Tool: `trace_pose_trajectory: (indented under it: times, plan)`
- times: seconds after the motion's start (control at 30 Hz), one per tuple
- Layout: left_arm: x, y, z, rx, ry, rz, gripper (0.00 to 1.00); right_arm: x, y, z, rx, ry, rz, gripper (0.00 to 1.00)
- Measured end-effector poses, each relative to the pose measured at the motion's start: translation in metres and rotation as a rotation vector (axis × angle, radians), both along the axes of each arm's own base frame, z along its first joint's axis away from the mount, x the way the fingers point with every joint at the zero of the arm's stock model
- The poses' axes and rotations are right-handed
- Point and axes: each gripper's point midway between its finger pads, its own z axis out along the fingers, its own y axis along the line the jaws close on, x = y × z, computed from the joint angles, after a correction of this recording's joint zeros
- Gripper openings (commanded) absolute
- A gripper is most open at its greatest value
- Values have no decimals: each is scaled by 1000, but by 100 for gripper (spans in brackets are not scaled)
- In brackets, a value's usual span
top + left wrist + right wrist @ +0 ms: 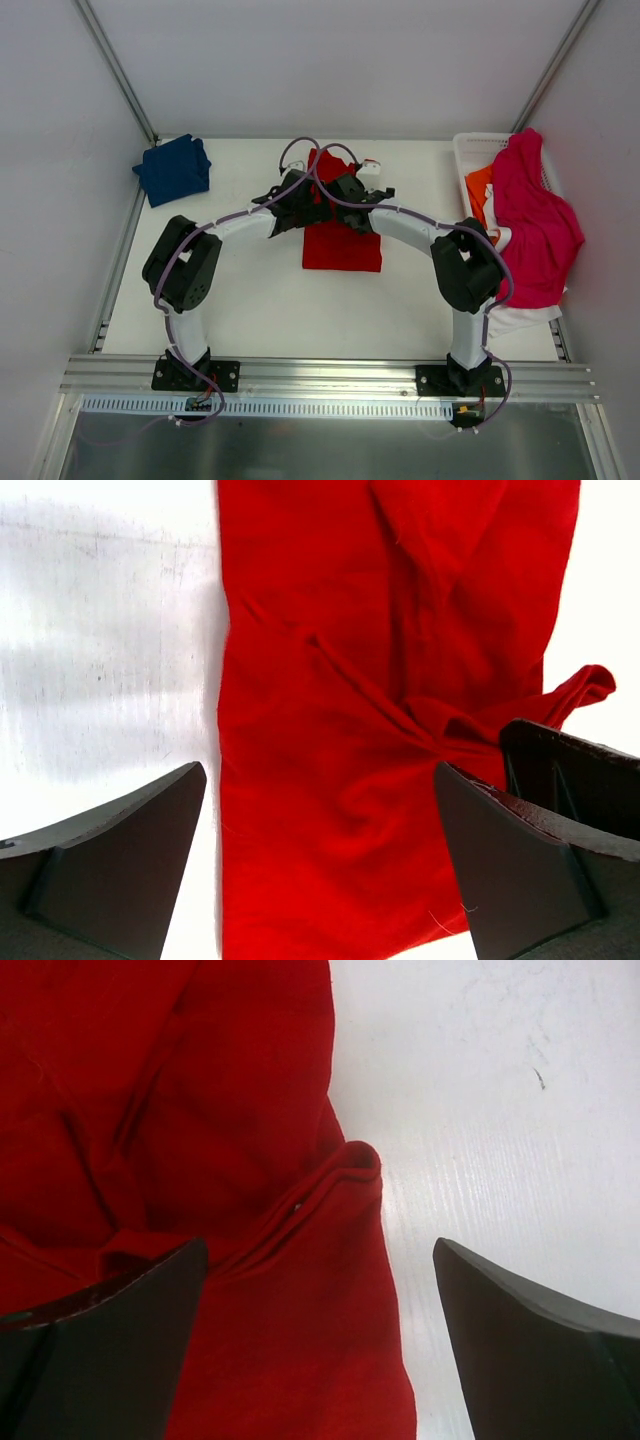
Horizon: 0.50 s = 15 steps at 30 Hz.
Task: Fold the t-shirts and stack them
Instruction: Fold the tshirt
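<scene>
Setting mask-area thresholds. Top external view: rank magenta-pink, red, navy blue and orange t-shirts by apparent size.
1. Magenta-pink cloth t-shirt, draped over the white plastic basket.
2. Bright red cloth t-shirt, partly hidden by the robot arms.
3. Folded navy blue cloth t-shirt.
4. Orange cloth t-shirt, only a sliver visible in the basket.

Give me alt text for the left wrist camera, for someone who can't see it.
A wrinkled red t-shirt lies on a white table, filling the centre and right. The left pincer is open over it, dark fingers at the bottom corners.
</scene>
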Motion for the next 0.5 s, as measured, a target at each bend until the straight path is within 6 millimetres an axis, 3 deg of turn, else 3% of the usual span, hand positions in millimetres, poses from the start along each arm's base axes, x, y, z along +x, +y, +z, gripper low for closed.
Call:
trace_pose_trajectory:
  times: [0.27,0.5]
  plan:
    - [3,3,14,-7,-31,-3,99,-5,-11,12,-31,-8,-18,99]
    - [-34,22,62,-77,-100,6,99,-35,-41,73,-6,-116,-56,100]
